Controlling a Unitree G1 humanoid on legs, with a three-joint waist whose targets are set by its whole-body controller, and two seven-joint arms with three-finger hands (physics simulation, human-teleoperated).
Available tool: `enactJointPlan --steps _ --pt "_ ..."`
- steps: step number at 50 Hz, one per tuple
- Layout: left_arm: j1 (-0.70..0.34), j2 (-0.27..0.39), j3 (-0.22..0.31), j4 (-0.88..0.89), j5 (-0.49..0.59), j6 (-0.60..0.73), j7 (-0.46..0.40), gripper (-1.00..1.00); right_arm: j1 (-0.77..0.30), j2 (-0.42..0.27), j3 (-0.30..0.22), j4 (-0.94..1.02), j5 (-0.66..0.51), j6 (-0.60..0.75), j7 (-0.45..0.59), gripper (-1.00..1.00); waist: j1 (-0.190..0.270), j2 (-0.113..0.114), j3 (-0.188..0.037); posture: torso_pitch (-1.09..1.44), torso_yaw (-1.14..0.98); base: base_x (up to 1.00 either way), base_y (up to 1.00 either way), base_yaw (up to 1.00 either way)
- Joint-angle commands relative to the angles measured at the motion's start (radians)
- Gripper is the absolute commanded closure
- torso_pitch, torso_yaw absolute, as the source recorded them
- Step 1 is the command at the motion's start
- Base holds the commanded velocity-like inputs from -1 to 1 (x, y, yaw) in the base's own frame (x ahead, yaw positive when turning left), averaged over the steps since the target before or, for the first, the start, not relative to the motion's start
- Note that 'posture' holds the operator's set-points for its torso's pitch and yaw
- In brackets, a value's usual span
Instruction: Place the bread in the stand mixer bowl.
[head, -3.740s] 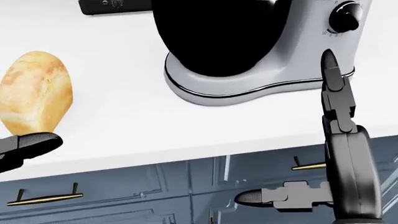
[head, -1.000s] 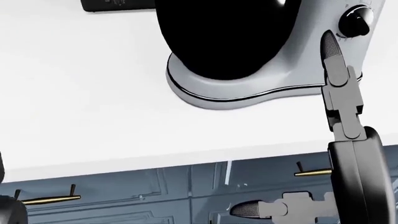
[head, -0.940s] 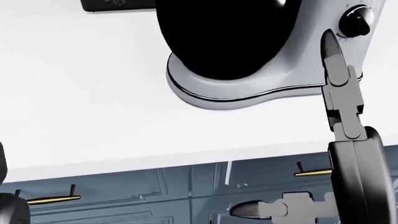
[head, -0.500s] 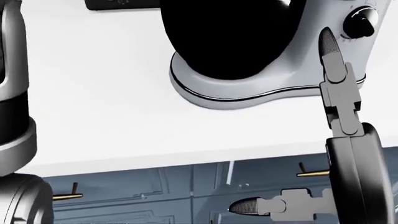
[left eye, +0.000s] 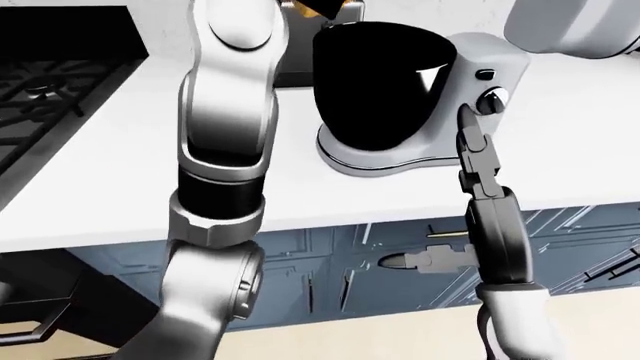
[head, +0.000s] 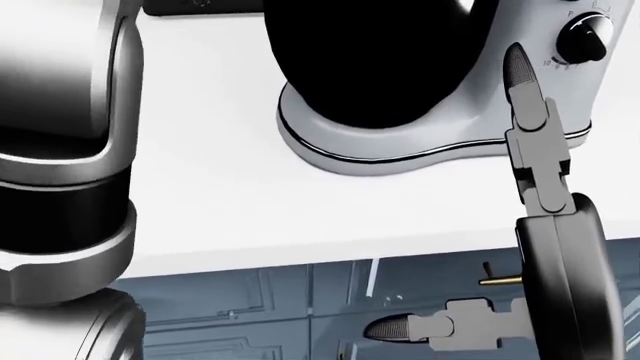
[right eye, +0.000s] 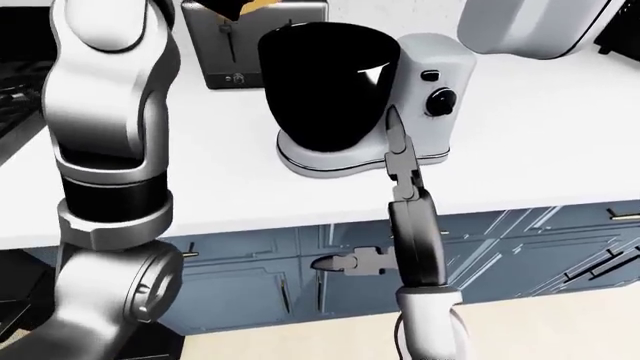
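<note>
The white surface extends beyond the right robot hand and carries the mixer and toaster. The left arm rises as a tall column well to the left of that hand; the left robot hand leaves the frame at the top, so its grip state cannot be determined. The stand mixer stands just beyond the right robot hand, with its black bowl to the upper left of the raised fingers. A toaster sits further up and left. The right robot hand is open, fingers spread, holding nothing. A golden bread fragment shows at the top edge, above the bowl.

Handling estimate: the loaf is light, soft and compressible; grip gently across its sides. The mixer dial carries small numerals, illegible here.
</note>
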Motion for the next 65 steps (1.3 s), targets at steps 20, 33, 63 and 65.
enactJointPlan --steps 20,33,63,65 --pt "-0.146 -0.091 -0.02 0.075 0.03 -0.053 0.017 1.0 -0.013 0.0 0.004 -0.048 -0.005 -0.015 -0.001 -0.98 0.003 -0.01 -0.022 0.0 0.0 0.0 0.0 0.0" --pt "-0.259 -0.162 -0.028 0.149 -0.03 -0.027 0.032 1.0 -0.01 -0.001 0.004 -0.062 -0.006 -0.009 0.005 -0.98 0.005 -0.018 -0.018 0.0 0.0 0.0 0.0 0.0" --pt "-0.708 -0.163 0.006 0.895 -0.085 -0.402 0.194 1.0 -0.031 0.0 0.004 -0.029 0.017 -0.028 0.002 -0.98 0.012 -0.033 -0.015 0.0 0.0 0.0 0.0 0.0" --pt "-0.711 -0.165 0.004 0.92 -0.081 -0.417 0.193 1.0 -0.032 0.001 0.006 -0.03 0.017 -0.028 0.002 -0.98 0.013 -0.034 -0.015 0.0 0.0 0.0 0.0 0.0"
